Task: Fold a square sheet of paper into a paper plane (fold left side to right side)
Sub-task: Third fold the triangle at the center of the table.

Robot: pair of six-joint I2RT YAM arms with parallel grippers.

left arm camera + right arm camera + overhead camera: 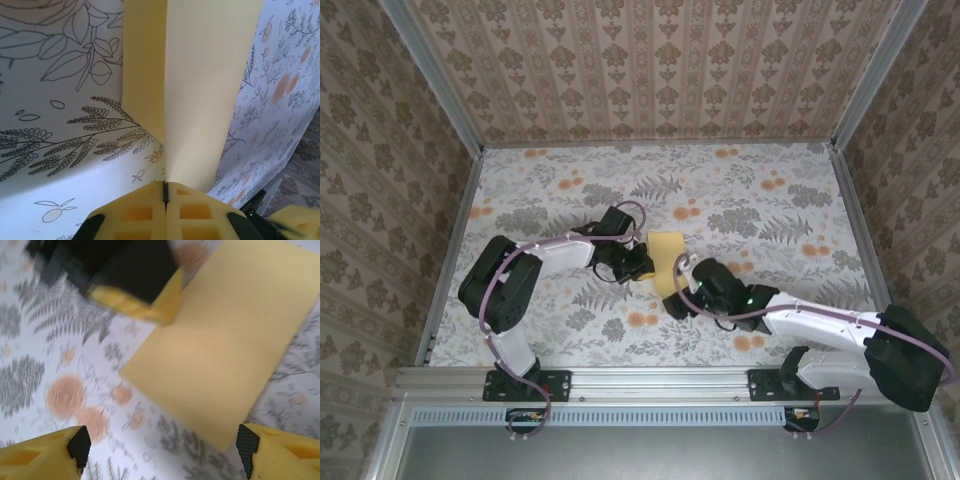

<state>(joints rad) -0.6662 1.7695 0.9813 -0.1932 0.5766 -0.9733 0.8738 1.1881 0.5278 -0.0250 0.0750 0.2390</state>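
The left claw (165,192) pinches the yellow paper (200,75) by its edge, likely to swing it rightward. The right claw (160,447) hovers open above.

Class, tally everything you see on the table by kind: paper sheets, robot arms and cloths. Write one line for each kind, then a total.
Yellow paper sheet: 1
Robot arms: 2, left arm and right arm
Floral cloth: 1
Total: 4

Beige damask wallpaper walls (650,60) on 3 sides, alu frame posts (430,75), floral-print tablecloth (770,200) w/ orange blooms
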